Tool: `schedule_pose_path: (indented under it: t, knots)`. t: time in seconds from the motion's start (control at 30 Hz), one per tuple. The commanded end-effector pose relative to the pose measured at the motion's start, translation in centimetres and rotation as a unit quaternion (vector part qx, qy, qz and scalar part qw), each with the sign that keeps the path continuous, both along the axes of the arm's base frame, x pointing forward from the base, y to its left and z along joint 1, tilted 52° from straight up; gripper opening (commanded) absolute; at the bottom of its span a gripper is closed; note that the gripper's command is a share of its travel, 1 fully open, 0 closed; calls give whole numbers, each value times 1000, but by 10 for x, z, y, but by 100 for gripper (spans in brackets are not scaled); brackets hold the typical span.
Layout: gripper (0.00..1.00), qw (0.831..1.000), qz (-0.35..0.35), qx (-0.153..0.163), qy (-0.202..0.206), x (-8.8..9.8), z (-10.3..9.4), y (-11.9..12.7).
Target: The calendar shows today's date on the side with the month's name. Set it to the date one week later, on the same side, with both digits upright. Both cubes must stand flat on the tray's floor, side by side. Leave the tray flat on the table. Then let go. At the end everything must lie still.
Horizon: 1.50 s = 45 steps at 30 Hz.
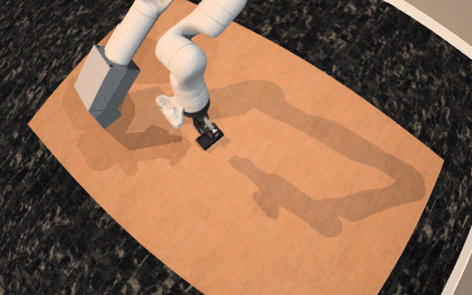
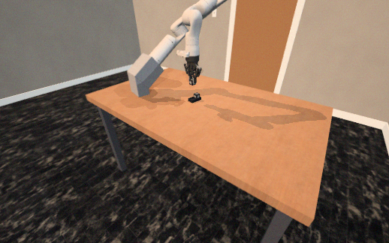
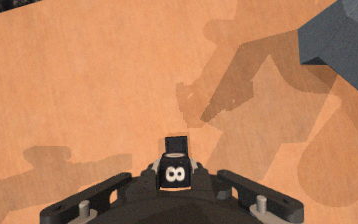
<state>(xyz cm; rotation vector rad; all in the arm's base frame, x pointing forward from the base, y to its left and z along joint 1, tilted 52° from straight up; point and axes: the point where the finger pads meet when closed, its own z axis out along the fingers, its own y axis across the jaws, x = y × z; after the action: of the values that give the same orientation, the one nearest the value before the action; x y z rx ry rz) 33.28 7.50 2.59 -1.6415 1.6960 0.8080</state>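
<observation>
My gripper [image 1: 210, 127] [image 2: 192, 81] [image 3: 175, 166] is shut on a black cube [image 2: 192, 83] [image 3: 175, 179], held in the air above the tray. In the wrist view the cube's face towards the camera shows a white 8 lying on its side. The small black tray [image 1: 205, 144] [image 2: 192, 100] [image 3: 176, 145] rests on the table below; its visible part is dark in the wrist view. The other cube [image 2: 197, 95] stands in the tray, towards its right end in the exterior view. That cube's digit, the month's name and the date are too small or hidden to read.
The grey robot base [image 1: 98, 84] [image 2: 143, 76] [image 3: 340, 45] stands on the tabletop [image 1: 192, 209] [image 2: 218, 135] [image 3: 80, 85], left of the tray in the top and exterior views. Arm shadows cross the wood around the tray.
</observation>
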Motion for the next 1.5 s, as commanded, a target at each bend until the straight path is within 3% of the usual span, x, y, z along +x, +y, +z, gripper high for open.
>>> schedule_pose_path:
  t: [0.0,0.3,0.6,0.67,0.8,1.0,1.17,1.23,1.47]
  knots:
    - [26,1000,-6,0,8,0,-1,-1]
    - [26,998,-37,3,48,0,-4,-2]
    - [26,986,-100,7,131,1,-11,-6]
    - [26,986,-100,7,131,1,-11,-6]
    - [26,975,-136,10,177,1,-14,-8]
    - [26,947,-195,14,255,1,-21,-11]
    - [26,912,-248,17,325,2,-27,-14]
    - [26,912,-248,17,325,2,-27,-14]
    - [26,847,-322,20,422,2,-36,-20]
